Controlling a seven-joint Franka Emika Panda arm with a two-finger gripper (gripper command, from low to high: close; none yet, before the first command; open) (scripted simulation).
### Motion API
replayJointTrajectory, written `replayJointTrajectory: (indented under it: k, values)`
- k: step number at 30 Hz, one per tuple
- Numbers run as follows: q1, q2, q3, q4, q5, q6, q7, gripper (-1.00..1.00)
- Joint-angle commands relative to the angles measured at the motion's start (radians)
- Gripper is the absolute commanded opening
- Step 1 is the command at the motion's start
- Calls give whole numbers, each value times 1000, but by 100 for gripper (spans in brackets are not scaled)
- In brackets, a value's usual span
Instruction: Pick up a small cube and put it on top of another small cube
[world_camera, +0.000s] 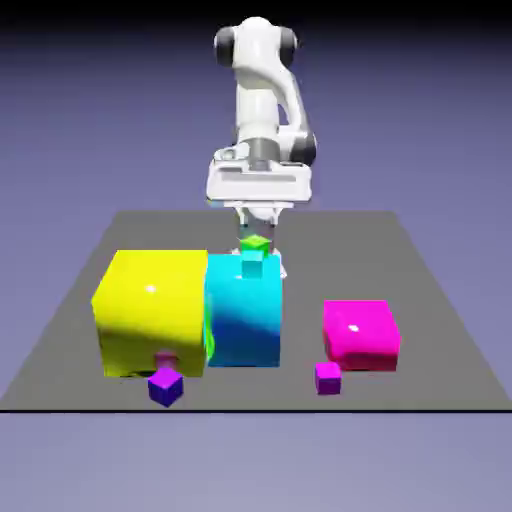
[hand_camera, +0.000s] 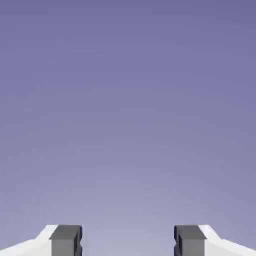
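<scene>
The table (world_camera: 310, 232) spreads below and in front of the fingers (hand_camera: 128, 240), and the white arm (world_camera: 258, 90) reaches over it from behind them. On the exterior view's left of the fingers, nearer the camera, sits the big yellow block (world_camera: 150, 315); beside it, in front of the fingers, is the big cyan block (world_camera: 243, 315). The smaller magenta block (world_camera: 360, 335) lies forward of them, to the exterior view's right. The fingers themselves stand well apart, with only plain backdrop between them in the hand view, so they grip nothing. The small magenta cube (world_camera: 328, 378), the one to lift, is on the table well apart from them, forward and to the exterior view's right, just in front of the magenta block. A small purple cube (world_camera: 166, 386) lies forward on the opposite side. A small cyan cube (world_camera: 252, 263) and a small green cube (world_camera: 255, 243) show closest to the fingers; whether those two touch, I can't tell. The magenta cube is neither held nor stacked, so the reach, grasp, lift and placing on another small cube all appear to be left.
</scene>
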Motion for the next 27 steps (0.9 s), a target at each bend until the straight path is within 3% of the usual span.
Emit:
replayJointTrajectory:
  k: [1, 27]
  values:
    - [20, 21, -13, 10, 18, -10, -44, 0]
    - [529, 573, -346, 277, 477, -272, -1174, 0]
